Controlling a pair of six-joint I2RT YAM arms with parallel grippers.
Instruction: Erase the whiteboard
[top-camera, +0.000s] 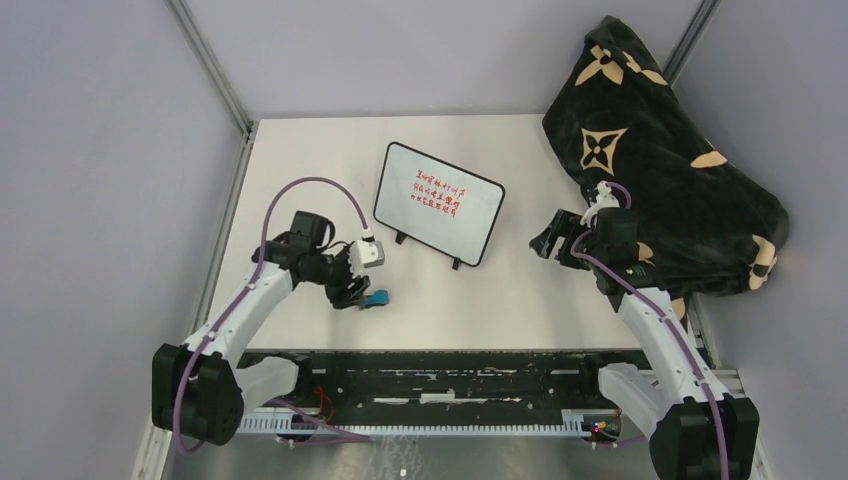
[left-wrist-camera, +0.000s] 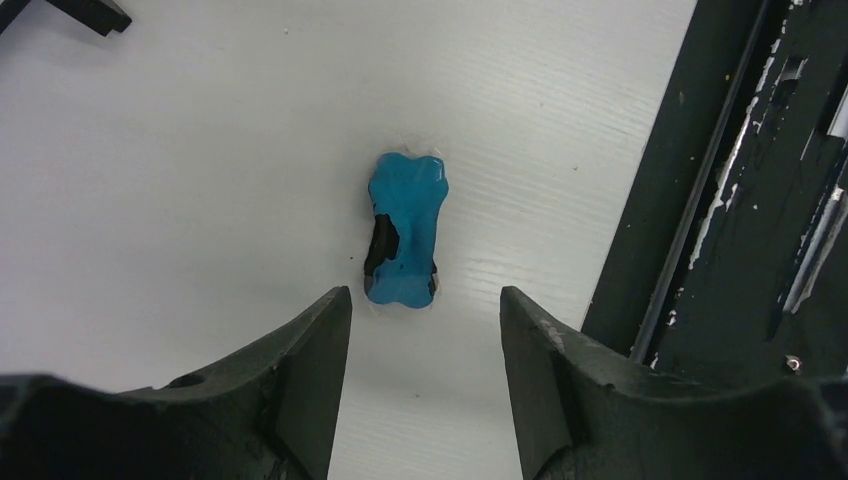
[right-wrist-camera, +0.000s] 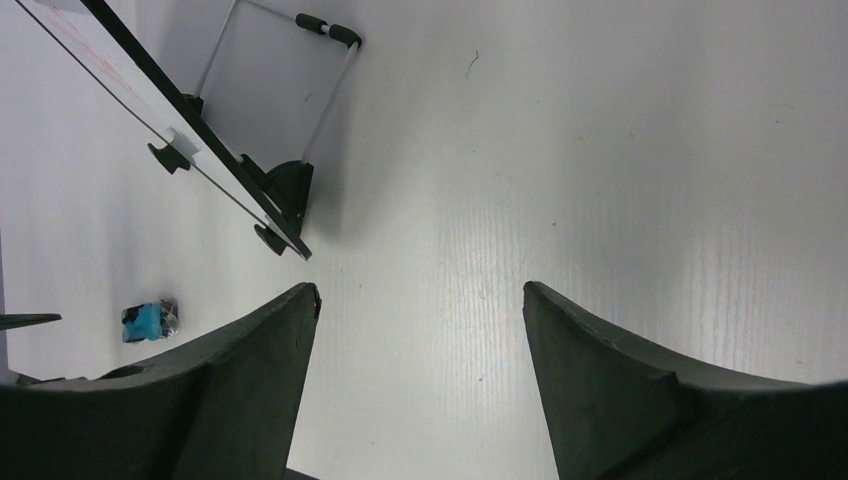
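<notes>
On the table (top-camera: 300, 160), a blue eraser (top-camera: 377, 298) lies near the red-lettered whiteboard (top-camera: 440, 203).

The left pincer (left-wrist-camera: 425, 300) hangs spread above a blue eraser (left-wrist-camera: 405, 235) lying on the white table (left-wrist-camera: 150, 200).

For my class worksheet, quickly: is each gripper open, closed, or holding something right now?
Left gripper: open, empty, aimed at the blue eraser.
Right gripper: open, empty.
</notes>
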